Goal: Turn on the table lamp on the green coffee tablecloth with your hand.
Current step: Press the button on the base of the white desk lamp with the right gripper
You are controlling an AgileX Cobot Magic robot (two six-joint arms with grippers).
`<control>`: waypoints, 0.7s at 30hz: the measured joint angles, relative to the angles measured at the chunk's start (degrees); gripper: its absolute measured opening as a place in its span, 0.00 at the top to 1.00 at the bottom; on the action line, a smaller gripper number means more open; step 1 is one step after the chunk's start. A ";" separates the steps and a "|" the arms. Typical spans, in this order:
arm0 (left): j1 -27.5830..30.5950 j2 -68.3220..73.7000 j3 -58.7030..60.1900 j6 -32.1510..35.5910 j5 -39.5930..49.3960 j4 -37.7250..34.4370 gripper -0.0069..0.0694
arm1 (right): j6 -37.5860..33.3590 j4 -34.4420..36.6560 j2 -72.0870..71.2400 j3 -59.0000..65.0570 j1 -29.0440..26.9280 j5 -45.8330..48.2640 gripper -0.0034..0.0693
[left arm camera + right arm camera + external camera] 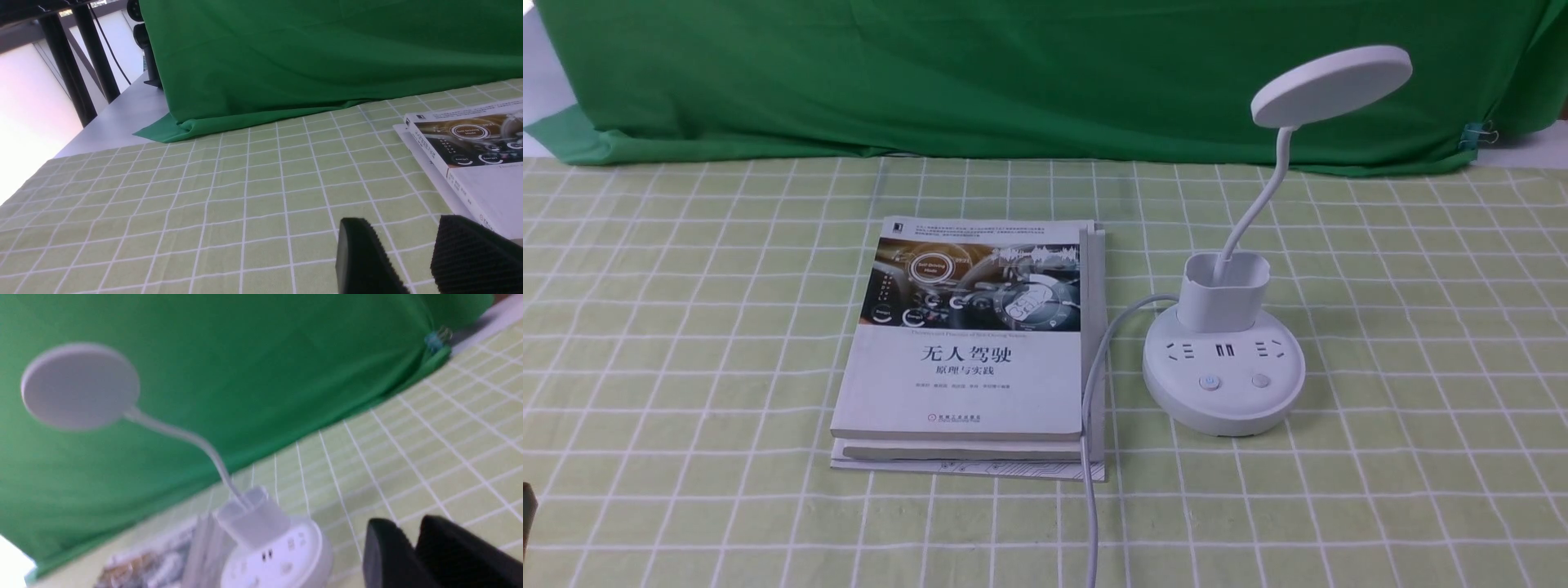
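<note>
**Front view.** A white table lamp (pixel 1223 359) stands on the green coffee tablecloth (pixel 686 367), a pale yellow-green cloth with a white grid that covers the counter. The lamp is on the robot's right side. Its round base carries sockets and two buttons (pixel 1210 381) on the near edge. A cup-shaped holder sits on the base, and a thin neck curves up from it to a flat, tilted disc head. A white cord (pixel 1090 425) leaves the base, runs along the edge of a stack of books (pixel 968 384) just beside the lamp, and goes on toward the near edge. A plain dark green backdrop (pixel 1013 73) hangs behind.

**Left wrist view.** The left claw (pixel 402 241) shows as two black ribbed fingers set partly apart, with nothing between them. Bare gridded cloth stretches ahead of the claw. A corner of the books lies just ahead of one finger and off to that side. The backdrop is well beyond.

**Right wrist view.** This view is blurred. The right claw (pixel 408 528) is partly open, its two black fingers close together with a small gap between them, and it holds nothing. The lamp stands ahead of this claw, near it but apart. The base is the part nearest the fingertips, and the disc head is high above and farther off. The books lie beyond the lamp.
</note>
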 joint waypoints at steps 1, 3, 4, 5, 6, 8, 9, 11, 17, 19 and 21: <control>0.00 0.00 0.00 0.00 0.00 0.00 0.59 | -2.30 0.00 2.53 -2.82 0.73 3.29 0.79; 0.00 0.00 0.00 0.00 0.00 0.00 0.59 | -8.06 0.00 9.62 -10.00 2.62 11.20 0.82; 0.00 0.00 0.00 0.00 0.00 0.00 0.59 | -12.19 -0.06 15.98 -15.74 4.03 16.57 0.84; 0.00 0.00 0.00 0.00 0.00 0.00 0.59 | -12.19 -0.06 16.93 -15.74 4.03 17.46 0.84; 0.00 0.00 0.00 0.00 0.00 0.00 0.59 | -15.82 -0.24 22.76 -21.02 5.25 23.56 0.84; 0.00 0.00 0.00 0.00 0.00 0.00 0.59 | -20.00 -0.99 32.49 -27.09 6.35 30.57 0.84; 0.00 0.00 0.00 0.00 0.00 0.00 0.59 | -21.62 -1.38 37.10 -29.37 6.60 32.94 0.84; 0.00 0.00 0.00 0.00 0.00 0.00 0.59 | -23.69 -2.14 46.21 -33.07 6.75 35.48 0.85; 0.00 0.00 0.00 0.00 0.00 0.00 0.59 | -25.55 -2.95 65.19 -40.52 10.97 32.70 0.91; 0.00 0.00 0.00 0.00 0.00 0.00 0.59 | -26.21 -2.95 70.55 -43.06 13.42 30.16 0.91; 0.00 0.00 0.00 0.00 0.00 0.00 0.59 | -26.54 -2.95 73.57 -44.79 14.62 29.00 0.91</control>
